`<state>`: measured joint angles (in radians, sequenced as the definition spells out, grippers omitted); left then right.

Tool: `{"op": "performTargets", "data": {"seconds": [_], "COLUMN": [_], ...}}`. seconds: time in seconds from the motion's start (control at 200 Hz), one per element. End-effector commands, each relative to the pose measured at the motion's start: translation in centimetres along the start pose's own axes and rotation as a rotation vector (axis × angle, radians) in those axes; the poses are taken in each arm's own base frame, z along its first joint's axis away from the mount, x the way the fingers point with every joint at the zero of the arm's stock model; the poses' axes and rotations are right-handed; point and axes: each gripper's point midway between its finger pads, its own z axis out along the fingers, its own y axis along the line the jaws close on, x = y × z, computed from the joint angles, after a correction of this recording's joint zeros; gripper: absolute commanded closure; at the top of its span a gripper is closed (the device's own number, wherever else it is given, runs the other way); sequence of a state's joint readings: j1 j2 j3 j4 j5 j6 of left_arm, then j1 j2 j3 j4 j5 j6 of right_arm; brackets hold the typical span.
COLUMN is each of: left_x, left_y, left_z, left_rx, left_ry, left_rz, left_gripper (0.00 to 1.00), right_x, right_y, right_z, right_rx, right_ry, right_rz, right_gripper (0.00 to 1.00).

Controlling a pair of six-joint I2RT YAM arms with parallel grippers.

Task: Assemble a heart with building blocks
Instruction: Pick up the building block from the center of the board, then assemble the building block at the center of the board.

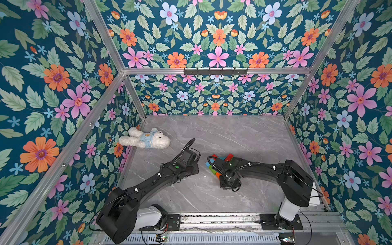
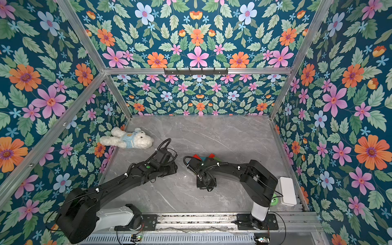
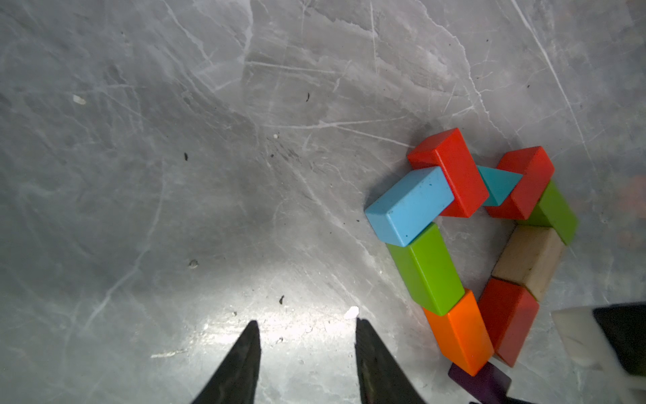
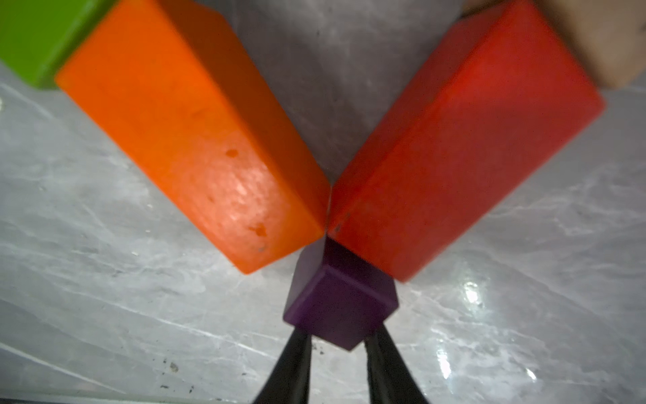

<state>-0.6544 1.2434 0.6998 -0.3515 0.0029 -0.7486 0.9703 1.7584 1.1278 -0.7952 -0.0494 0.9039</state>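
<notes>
The heart (image 3: 426, 269) lies flat on the grey table as a hollow outline of building blocks: red (image 3: 451, 168), light blue (image 3: 409, 206), green, orange (image 3: 458, 332), natural wood (image 3: 528, 262), with a teal triangle (image 3: 496, 185) in the notch. The purple cube (image 4: 339, 307) sits at the tip, touching the orange bar (image 4: 195, 140) and a red bar (image 4: 454, 147). My right gripper (image 4: 337, 337) is shut on the cube's near corner. My left gripper (image 3: 307, 325) hangs open over bare table beside the heart, holding nothing. In both top views the right arm (image 1: 231, 167) hides most of the heart (image 2: 203, 158).
A white plush bear (image 1: 146, 139) lies at the back left by the wall. A white box (image 2: 287, 191) and a green round object (image 2: 274, 200) sit at the right edge behind the right arm's base. Floral walls close in three sides.
</notes>
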Motion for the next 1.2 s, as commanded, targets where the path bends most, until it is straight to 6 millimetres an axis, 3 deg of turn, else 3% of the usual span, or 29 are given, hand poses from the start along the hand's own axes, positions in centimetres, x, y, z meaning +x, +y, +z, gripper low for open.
{"op": "performTargets", "data": {"seconds": [0.0,0.235,0.59,1.2], "left_x": [-0.15,-0.17,-0.24,0.27], "left_y": [0.00,0.02,-0.02,0.34], "left_z": [-0.11,-0.02,0.30,0.54], "left_rx": [-0.001,-0.005,-0.006,-0.012], "left_ry": [-0.005,-0.001,0.000,0.012], "left_rz": [0.010,0.017,0.021,0.025], "left_gripper": [0.53,0.53,0.53,0.53], "right_x": [0.20,0.42,0.83,0.13], "right_y": [-0.53,-0.46,0.06,-0.14], "right_z": [-0.17,-0.65,0.00,0.10], "right_rx": [0.024,0.017,0.015,0.048], "right_ry": [0.004,-0.012,0.012,-0.012], "right_rz": [-0.001,-0.009,-0.028,-0.022], "right_gripper": [0.71,0.59,0.70,0.74]}}
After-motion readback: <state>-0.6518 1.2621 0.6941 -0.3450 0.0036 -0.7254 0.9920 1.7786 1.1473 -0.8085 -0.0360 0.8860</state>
